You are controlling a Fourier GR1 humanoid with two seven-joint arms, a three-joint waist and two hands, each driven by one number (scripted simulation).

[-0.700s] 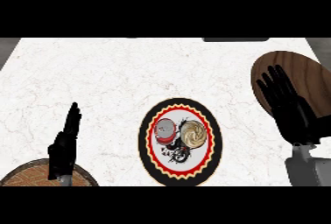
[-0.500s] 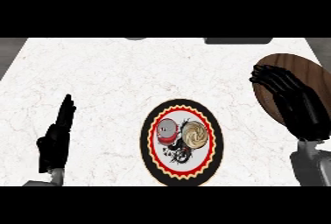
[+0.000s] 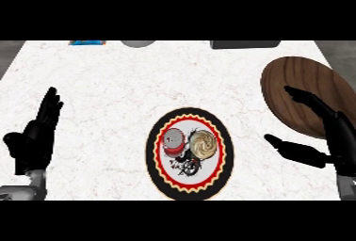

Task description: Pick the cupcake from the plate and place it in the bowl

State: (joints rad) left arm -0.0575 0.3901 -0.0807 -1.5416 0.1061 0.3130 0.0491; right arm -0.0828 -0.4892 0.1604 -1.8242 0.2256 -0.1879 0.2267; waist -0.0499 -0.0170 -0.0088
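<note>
Cupcake, with its pale swirled top, sits on the plate beside a red and grey item, left of the right hand's fingers and apart from them. That right hand has its fingers held together with the thumb out, holding nothing, over the near edge of the brown wooden bowl. The left hand rests open, fingers straight up, at the white marbled worktop's left edge. No writing is readable; the plate's dark central design is unclear.
</note>
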